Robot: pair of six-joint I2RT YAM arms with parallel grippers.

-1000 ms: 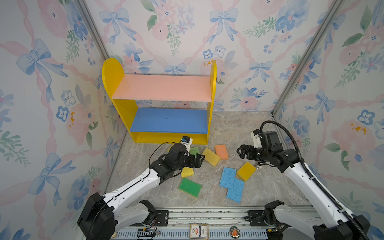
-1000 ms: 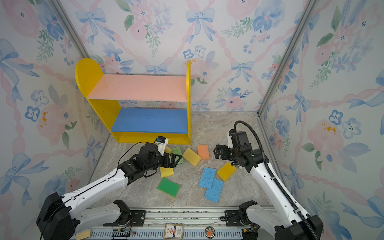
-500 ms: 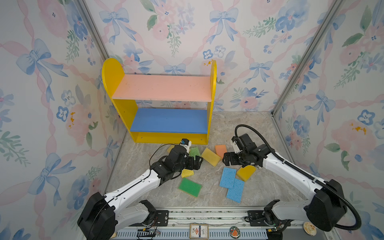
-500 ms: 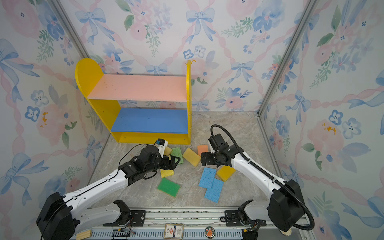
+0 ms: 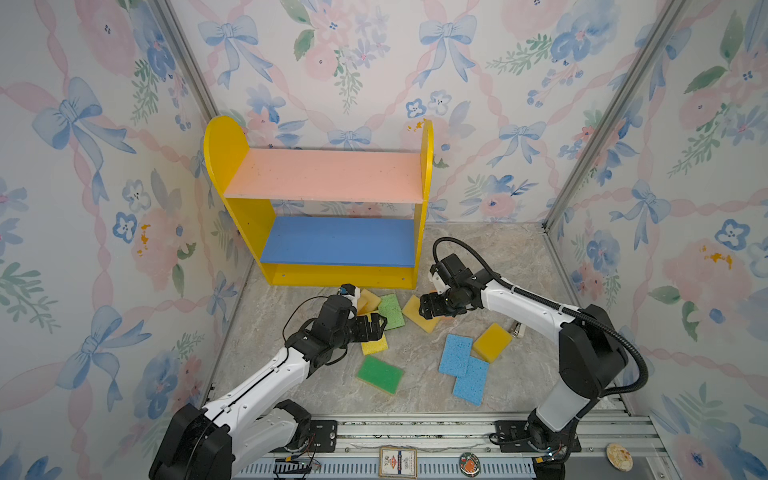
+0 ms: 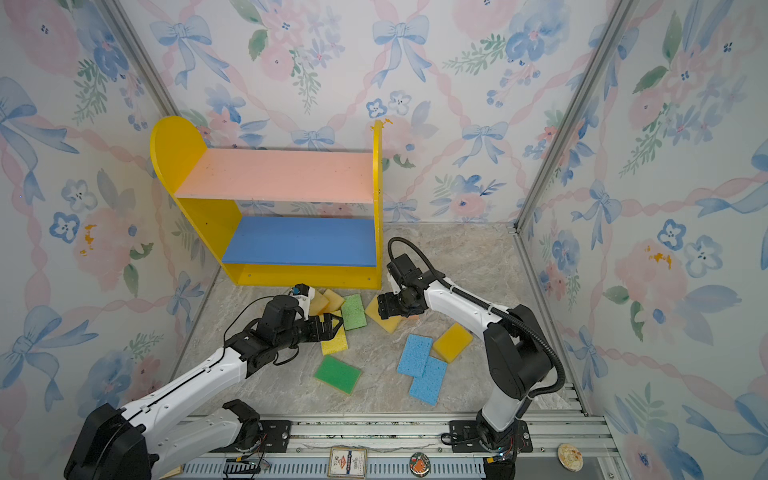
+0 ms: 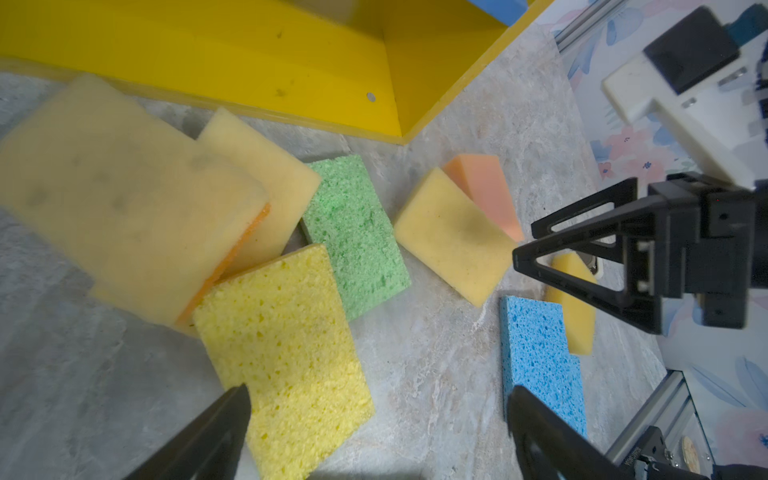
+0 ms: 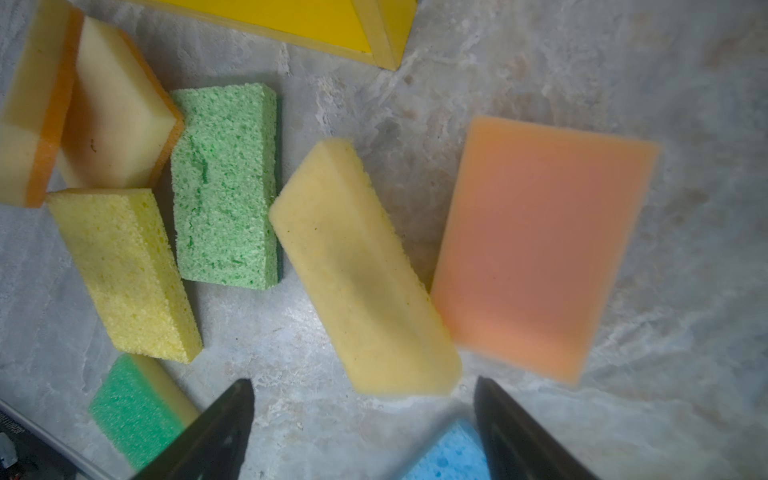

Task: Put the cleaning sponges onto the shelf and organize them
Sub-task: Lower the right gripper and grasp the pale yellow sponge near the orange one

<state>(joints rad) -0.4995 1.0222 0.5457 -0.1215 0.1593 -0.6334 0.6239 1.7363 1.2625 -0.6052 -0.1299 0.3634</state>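
Yellow sponge (image 5: 415, 319), right gripper (image 5: 428, 306) newly above it

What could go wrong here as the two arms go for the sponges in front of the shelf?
1. The right pincer is open at the end of a yellow sponge that lies against the orange sponge; a grab may drag both.
2. The left pincer hangs close by, so the two might bump.
3. The porous yellow sponge below it abuts overlapping pale sponges, which could slide.
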